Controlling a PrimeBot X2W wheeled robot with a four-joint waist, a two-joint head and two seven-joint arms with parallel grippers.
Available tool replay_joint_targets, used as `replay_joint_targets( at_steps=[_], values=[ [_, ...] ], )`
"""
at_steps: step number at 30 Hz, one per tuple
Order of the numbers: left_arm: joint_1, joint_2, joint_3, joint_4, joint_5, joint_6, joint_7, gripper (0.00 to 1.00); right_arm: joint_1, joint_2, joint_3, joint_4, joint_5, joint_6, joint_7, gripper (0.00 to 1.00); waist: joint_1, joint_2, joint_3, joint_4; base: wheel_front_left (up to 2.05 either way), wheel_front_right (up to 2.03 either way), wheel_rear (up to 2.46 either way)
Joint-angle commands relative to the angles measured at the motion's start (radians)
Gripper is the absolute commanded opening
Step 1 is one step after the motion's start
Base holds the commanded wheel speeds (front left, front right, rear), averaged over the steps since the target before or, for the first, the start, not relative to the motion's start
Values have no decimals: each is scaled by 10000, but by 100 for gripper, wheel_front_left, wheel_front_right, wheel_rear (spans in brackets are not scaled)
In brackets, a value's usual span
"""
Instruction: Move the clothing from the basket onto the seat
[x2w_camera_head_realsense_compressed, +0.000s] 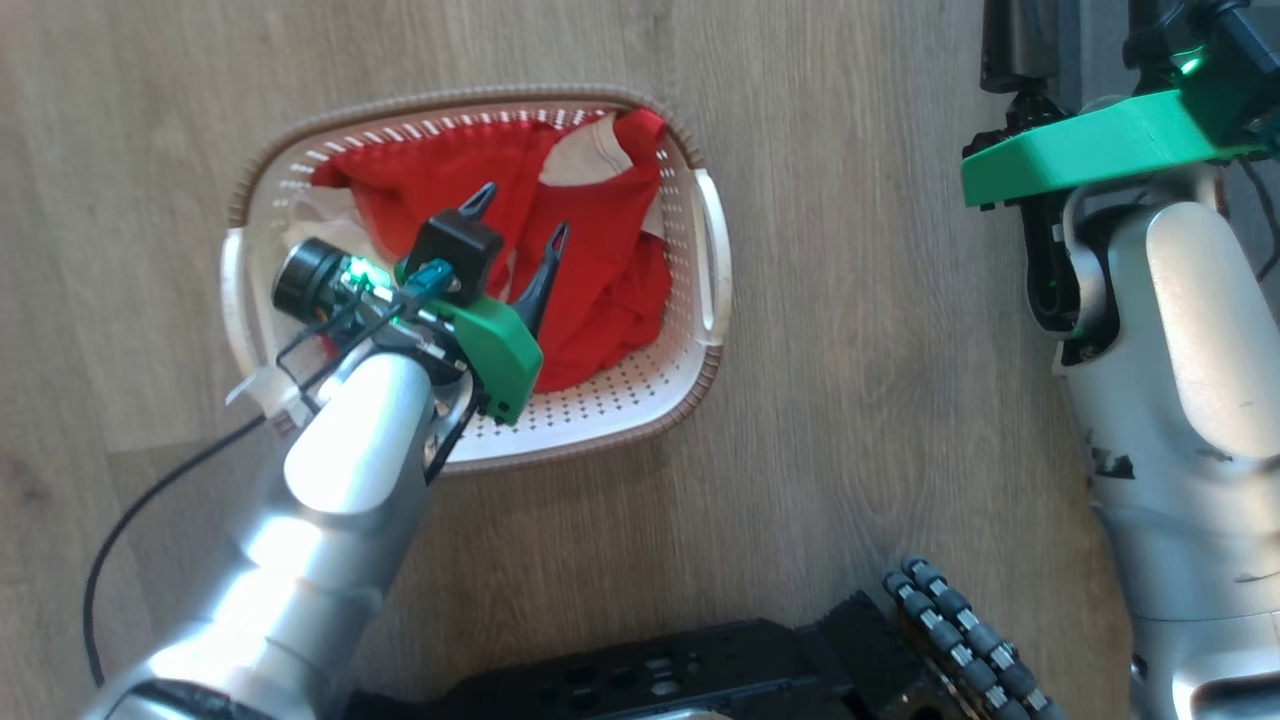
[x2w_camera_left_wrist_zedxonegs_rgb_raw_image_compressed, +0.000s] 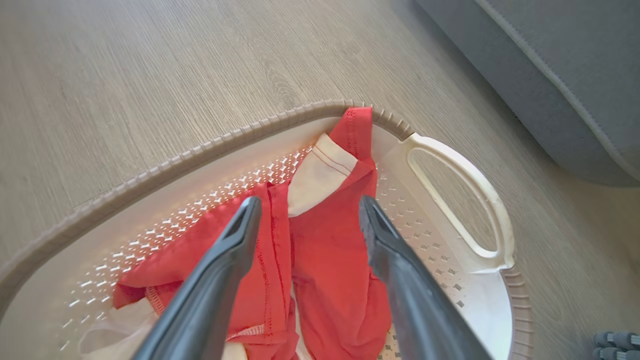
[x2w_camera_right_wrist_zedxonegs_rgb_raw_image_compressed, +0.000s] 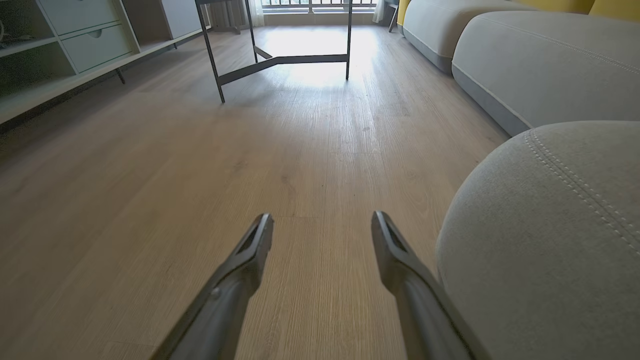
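In the head view the basket (x2w_camera_head_realsense_compressed: 610, 415) stands on the floor (x2w_camera_head_realsense_compressed: 860, 300), left of centre in the upper half of the frame. The clothing (x2w_camera_head_realsense_compressed: 600, 290) lies heaped inside it, one fold reaching the rim at the top. The left gripper (x2w_camera_head_realsense_compressed: 522, 212) hangs over the clothing, its arm entering from the lower left. The right arm (x2w_camera_head_realsense_compressed: 1190, 380) runs down the right edge, well apart from the basket.

In the left wrist view the seat (x2w_camera_left_wrist_zedxonegs_rgb_raw_image_compressed: 575, 75) lies at the upper right, beyond the basket's handle (x2w_camera_left_wrist_zedxonegs_rgb_raw_image_compressed: 465, 200).

In the right wrist view the right gripper (x2w_camera_right_wrist_zedxonegs_rgb_raw_image_compressed: 322, 217) is at lower centre over the floor. The seat is just to its right and a table frame (x2w_camera_right_wrist_zedxonegs_rgb_raw_image_compressed: 280, 60) is at the top.
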Motion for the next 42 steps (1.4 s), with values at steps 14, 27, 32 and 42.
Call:
replay_joint_targets(
  at_steps=[14, 27, 32, 42],
  values=[
    [-1489, 363, -1622, 1468, -255, -50, -93, 100, -52, 411, 10, -514, 44, 71, -51, 100, -1, 0, 1032, -730, 0, 0, 0],
    [-2908, 700, -1737, 3982, 158, 1107, 95, 100, -50, 510, -69, -606, 195, 71, -51, 100, -1, 0, 1743, -1239, 0, 0, 0],
    [-3232, 907, -2024, 4327, 446, 1575, 548, 100, -27, 515, -87, -655, 306, 71, -51, 100, -1, 0, 1958, -1336, 0, 0, 0],
    [-3510, 1188, -2627, 4525, 887, 1920, 1555, 100, -51, 517, -113, -659, 507, 71, -51, 100, -1, 0, 2200, -1452, 0, 0, 0]
  ],
)
